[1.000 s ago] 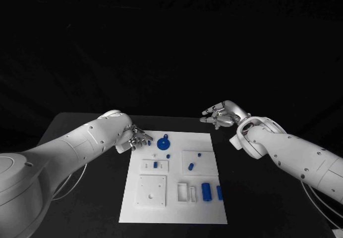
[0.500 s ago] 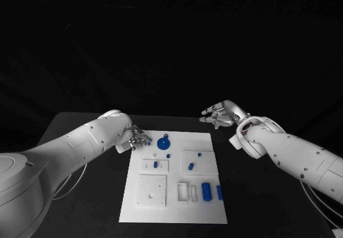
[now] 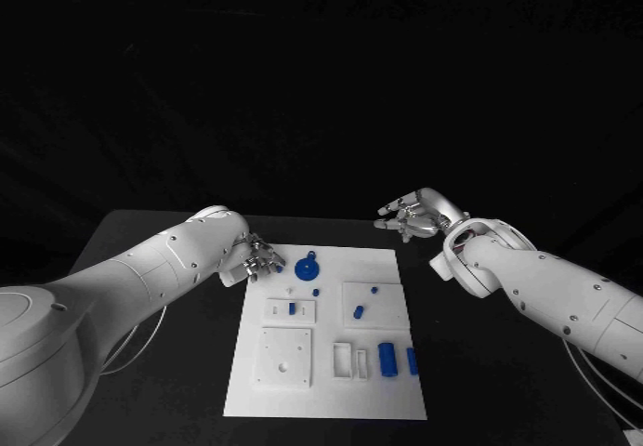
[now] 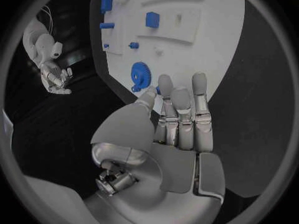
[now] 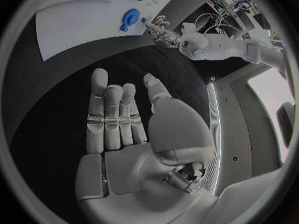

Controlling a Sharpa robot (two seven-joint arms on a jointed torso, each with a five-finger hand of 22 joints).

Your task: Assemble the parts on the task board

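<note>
The task board (image 3: 328,372) is lying in the middle of the black table (image 3: 148,279), a long white plate with its near end at six o'clock in the head view. The left hand (image 3: 257,261) is hovering at the board's ten o'clock corner, fingers straight and side by side, holding nothing; in the left wrist view its fingertips (image 4: 165,82) are sitting just beside the blue gear (image 3: 307,271), and whether they are touching it cannot be told. The gear is lying flat near the board's far edge, at about eleven o'clock on the plate. Toward the centre a small blue block (image 3: 358,311) is sitting on a raised white panel, and at about five o'clock two blue cylinders (image 3: 387,359) are lying side by side next to white slotted blocks (image 3: 349,360). The right hand (image 3: 415,216) is hanging off the board beyond its one o'clock corner, over bare table, palm open with fingers extended and gripping nothing.
</note>
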